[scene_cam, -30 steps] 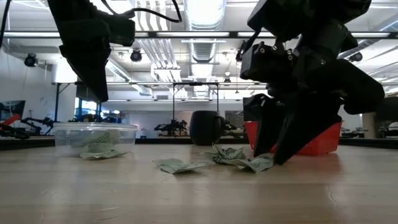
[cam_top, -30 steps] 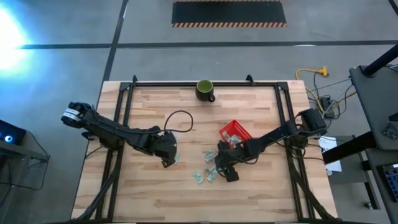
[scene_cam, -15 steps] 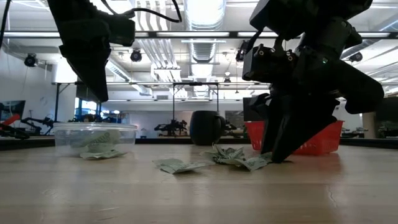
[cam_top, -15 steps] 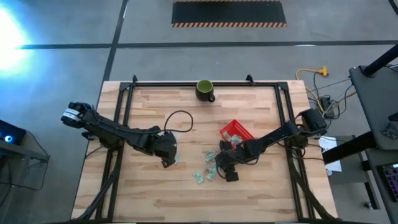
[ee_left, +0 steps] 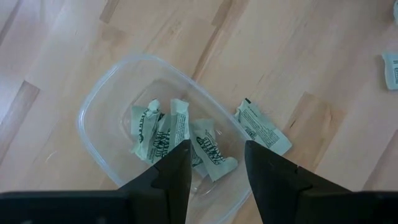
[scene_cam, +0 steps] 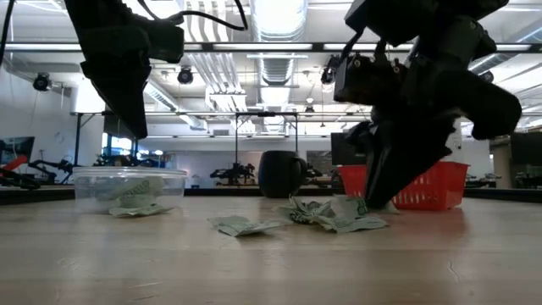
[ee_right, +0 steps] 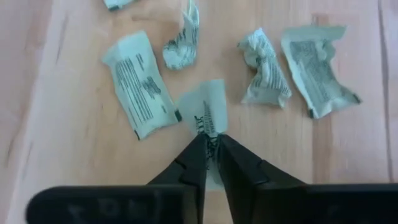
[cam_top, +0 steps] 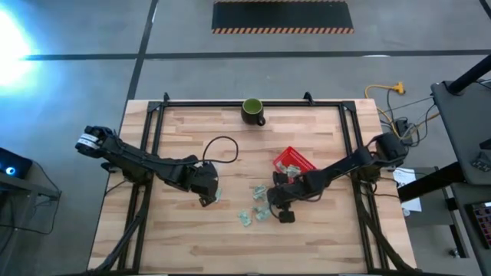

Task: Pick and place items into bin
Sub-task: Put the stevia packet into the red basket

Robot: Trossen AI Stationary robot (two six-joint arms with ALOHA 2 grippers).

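The right end effector (ee_right: pixel 211 144), wide apart a second ago, now pinches one packet (ee_right: pixel 205 111) beside the red basket (cam_top: pixel 294 162); carrying follows. The left end effector (ee_left: pixel 214 155) hovers half-open, empty, over the clear bin (ee_left: pixel 99 106).

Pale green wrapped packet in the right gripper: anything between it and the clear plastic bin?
Nothing visible blocks it. The right gripper is shut on the pale green wrapped packet. The clear plastic bin sits under the left gripper, which hovers over it; only loose packets lie flat on the wooden table between.
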